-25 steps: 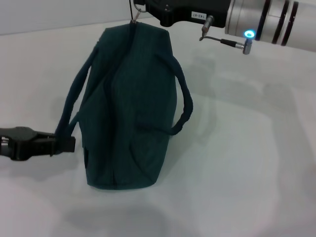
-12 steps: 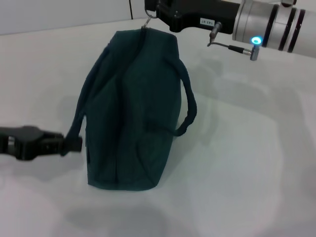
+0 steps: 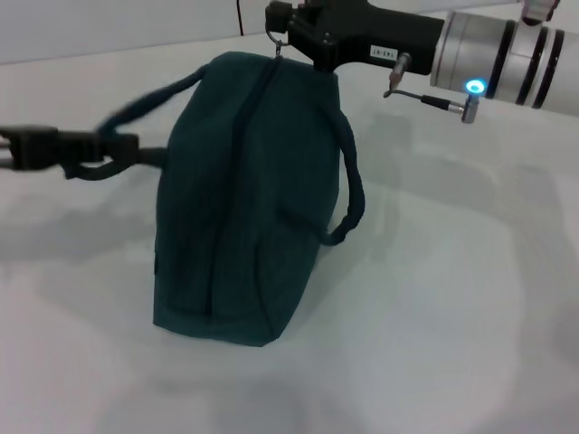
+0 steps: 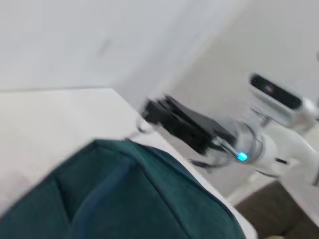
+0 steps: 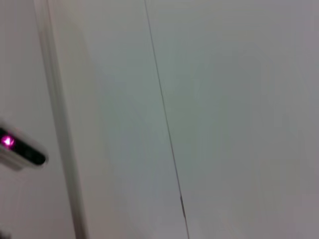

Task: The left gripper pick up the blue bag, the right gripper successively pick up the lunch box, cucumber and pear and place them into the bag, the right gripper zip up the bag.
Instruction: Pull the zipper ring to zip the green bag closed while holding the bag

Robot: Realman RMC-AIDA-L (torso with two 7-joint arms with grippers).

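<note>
The blue bag (image 3: pixel 253 190) stands on the white table (image 3: pixel 452 298) with its zipper line running closed along the top. My left gripper (image 3: pixel 116 150) comes in from the left and is shut on one loop handle (image 3: pixel 154 95), which is held out sideways from the bag. The other handle (image 3: pixel 351 194) hangs down the bag's right side. My right gripper (image 3: pixel 277 16) is at the bag's far top end, shut on the metal ring pull (image 3: pixel 280 42). The left wrist view shows the bag (image 4: pixel 124 199) and the right gripper (image 4: pixel 152 110) beyond it. Lunch box, cucumber and pear are out of view.
A wall (image 3: pixel 109 23) rises behind the table's far edge. The right arm (image 3: pixel 493 54) with its blue light (image 3: pixel 474 88) reaches in from the upper right. The right wrist view shows a pale wall (image 5: pixel 224 99) and, at the left edge, a white-and-black device with a pink light.
The left gripper has lifted the handle from low beside the bag up and away to the left, leaving it slack. The bag has shifted slightly right, along with the right gripper holding the ring.
</note>
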